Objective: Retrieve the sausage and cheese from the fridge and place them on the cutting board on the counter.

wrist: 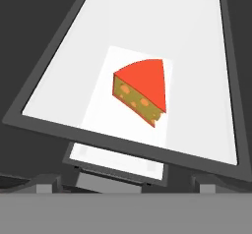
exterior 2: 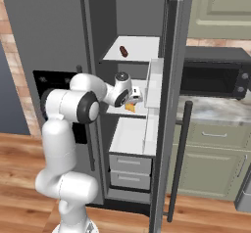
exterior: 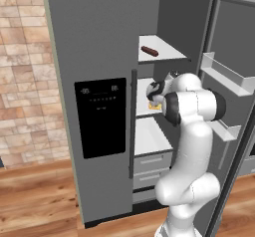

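Am reaching into fridge [exterior: 94,42], gripper [exterior 2: 136,98] spread wide, hovering above cheese [wrist: 141,91] on middle shelf. Sausage [exterior: 149,51] lying on shelf above. Next I'm needing to lower, straddle wedge, close.

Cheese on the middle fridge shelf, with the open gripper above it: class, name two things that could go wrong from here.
1. The cheese is a wedge with slanted faces; the gripper, closing on those, might squeeze it out sideways.
2. It lies near the shelf's front edge, above the next shelf down; a nudge could tip it off.
3. The sausage lies one shelf higher; the arm, lifting out, might bump that shelf and roll it.
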